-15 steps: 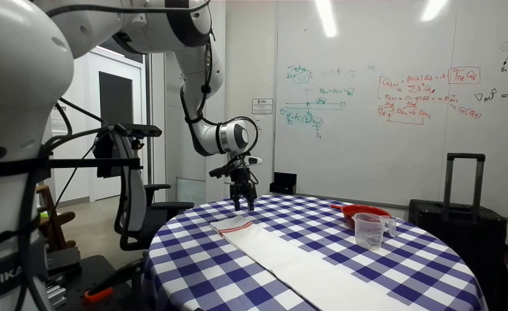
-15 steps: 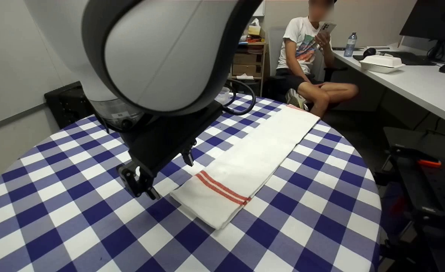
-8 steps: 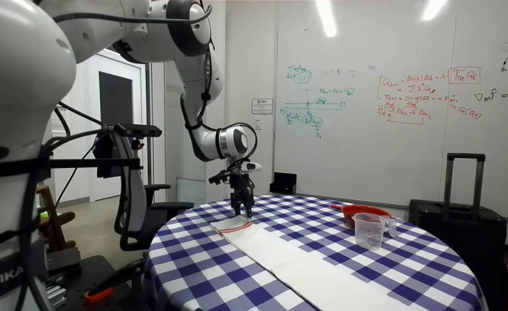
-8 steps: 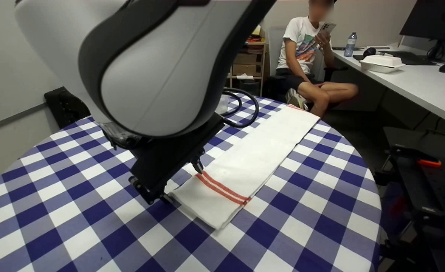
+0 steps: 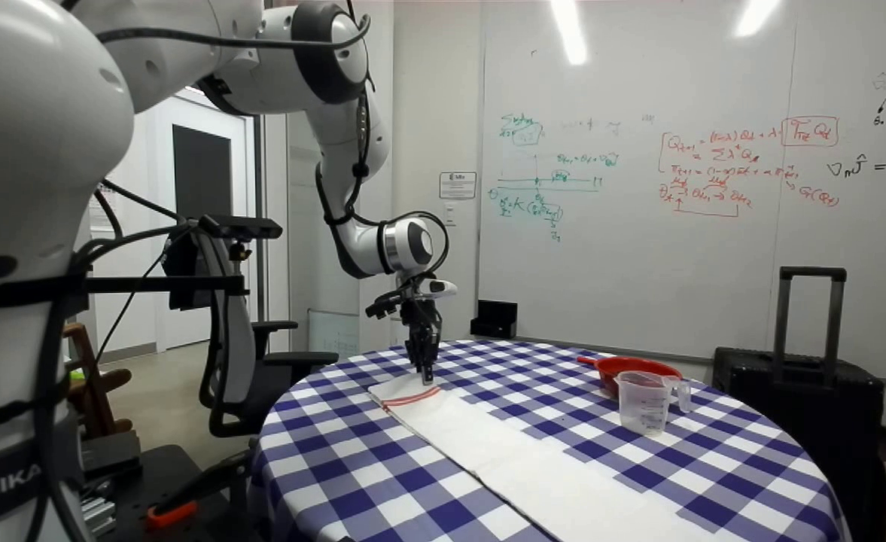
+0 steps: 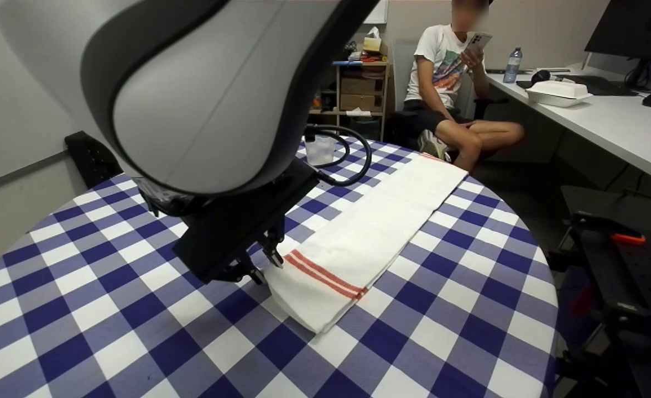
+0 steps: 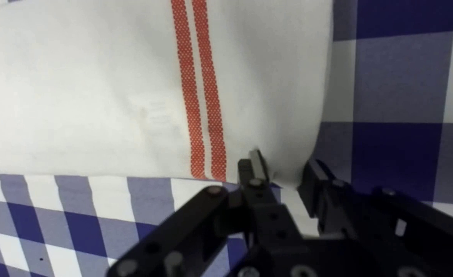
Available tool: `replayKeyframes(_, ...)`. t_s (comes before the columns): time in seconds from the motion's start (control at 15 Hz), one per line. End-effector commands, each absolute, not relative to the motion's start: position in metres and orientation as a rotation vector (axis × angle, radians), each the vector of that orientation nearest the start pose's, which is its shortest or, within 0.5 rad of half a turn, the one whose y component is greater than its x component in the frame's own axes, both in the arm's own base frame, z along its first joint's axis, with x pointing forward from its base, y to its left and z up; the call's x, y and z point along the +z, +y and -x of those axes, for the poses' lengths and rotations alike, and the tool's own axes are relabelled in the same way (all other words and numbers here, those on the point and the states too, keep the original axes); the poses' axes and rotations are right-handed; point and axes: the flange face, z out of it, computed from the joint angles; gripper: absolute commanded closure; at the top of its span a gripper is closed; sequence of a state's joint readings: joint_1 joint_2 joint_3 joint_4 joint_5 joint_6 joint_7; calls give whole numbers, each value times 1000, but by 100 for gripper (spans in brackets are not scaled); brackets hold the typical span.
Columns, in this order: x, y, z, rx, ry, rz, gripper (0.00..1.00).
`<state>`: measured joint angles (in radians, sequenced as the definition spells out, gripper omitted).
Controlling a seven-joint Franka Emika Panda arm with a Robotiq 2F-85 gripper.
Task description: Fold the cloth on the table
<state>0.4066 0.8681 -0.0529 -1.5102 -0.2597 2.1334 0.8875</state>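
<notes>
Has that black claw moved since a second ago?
Yes, downward. Judged against the checked table in an exterior view, the claw has dropped: it showed clear of the towel then, and now overlaps its striped end.

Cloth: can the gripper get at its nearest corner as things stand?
Likely yes. In the wrist view, the gripper has its jaws parted with that corner of the cloth in the gap, beside the red stripes, and nothing seen blocks the way. How deep a grip is hard to tell.
</notes>
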Motion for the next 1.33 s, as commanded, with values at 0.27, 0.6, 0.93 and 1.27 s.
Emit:
replayKeyframes(0.27,185,278,-633,1,446,3318,98)
replayKeyframes(0.6,281,318,-623,-248,229,3226,98)
replayKeyframes(0.93,378,333,-607,-407,26,3155,98)
replayKeyframes(1.27,439,330,-590,-445,-342,3149,98)
